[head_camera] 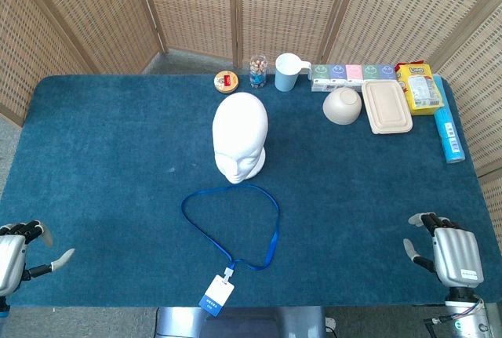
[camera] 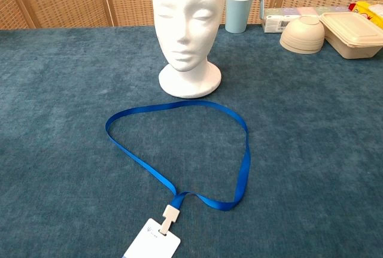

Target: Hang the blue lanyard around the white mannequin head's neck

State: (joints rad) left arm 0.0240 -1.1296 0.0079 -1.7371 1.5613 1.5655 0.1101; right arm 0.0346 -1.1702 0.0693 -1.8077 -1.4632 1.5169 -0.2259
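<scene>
Starting from zero here, nothing hung yet. My left hand (head_camera: 20, 250) sits at the lower left of the head view, at the counter (head_camera: 118, 158) edge, released, fingers apart, holding nothing. At centre frame the blue lanyard (head_camera: 271, 232) lies flat in an open loop on the counter, top of the loop just in front of the white mannequin head (head_camera: 239, 138), not around its neck. Its white badge (head_camera: 216, 295) hangs over the near edge, bottom centre. The head stands upright on its base, facing me. My right hand (head_camera: 451, 252), lower right, is also released and empty. Left to do: pick up, lift over, drop.
</scene>
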